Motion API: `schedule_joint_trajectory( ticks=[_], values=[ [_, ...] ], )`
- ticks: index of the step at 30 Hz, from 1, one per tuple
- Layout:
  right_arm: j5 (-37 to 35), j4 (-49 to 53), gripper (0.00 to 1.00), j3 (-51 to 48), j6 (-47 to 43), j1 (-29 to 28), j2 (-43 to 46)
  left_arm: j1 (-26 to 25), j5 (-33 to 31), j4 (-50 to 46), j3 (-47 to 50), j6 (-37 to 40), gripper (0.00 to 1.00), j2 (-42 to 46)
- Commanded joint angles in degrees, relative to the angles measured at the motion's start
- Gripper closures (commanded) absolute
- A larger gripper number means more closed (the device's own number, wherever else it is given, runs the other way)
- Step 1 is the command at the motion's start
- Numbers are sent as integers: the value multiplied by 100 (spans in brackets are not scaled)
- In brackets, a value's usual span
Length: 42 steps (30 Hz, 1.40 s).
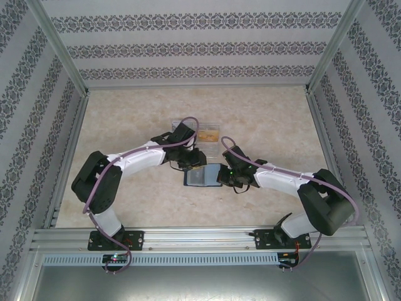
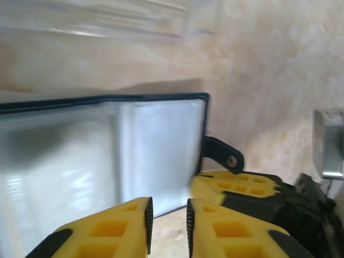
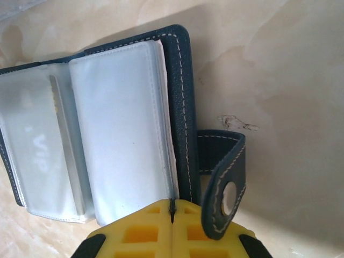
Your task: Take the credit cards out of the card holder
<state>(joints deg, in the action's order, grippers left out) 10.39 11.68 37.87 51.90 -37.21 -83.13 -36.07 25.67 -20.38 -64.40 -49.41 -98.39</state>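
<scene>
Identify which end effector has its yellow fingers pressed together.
The right end effector: its fingers meet at the edge of the open navy-blue folding card holder, while the left end effector shows a gap.

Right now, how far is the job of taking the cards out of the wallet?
Done: the wallet lies open on the table. In hand: the right hand is closed at its edge, the left hand slightly open nearby. Left: a card marked VIP sits inside it.
</scene>
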Motion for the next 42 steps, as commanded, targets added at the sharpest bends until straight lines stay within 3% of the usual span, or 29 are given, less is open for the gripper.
schedule_joint_trajectory(
  ticks=[1,7,42],
  values=[
    [72,45,100,44,-219,76,-122,81,-510,-645,146,42,66,195],
    [50,101,100,116,-326,108,-227,92,-648,-919,144,143,61,19],
    [19,133,100,151,-251,77,-554,92,347,-145,290,241,56,-379]
  ],
)
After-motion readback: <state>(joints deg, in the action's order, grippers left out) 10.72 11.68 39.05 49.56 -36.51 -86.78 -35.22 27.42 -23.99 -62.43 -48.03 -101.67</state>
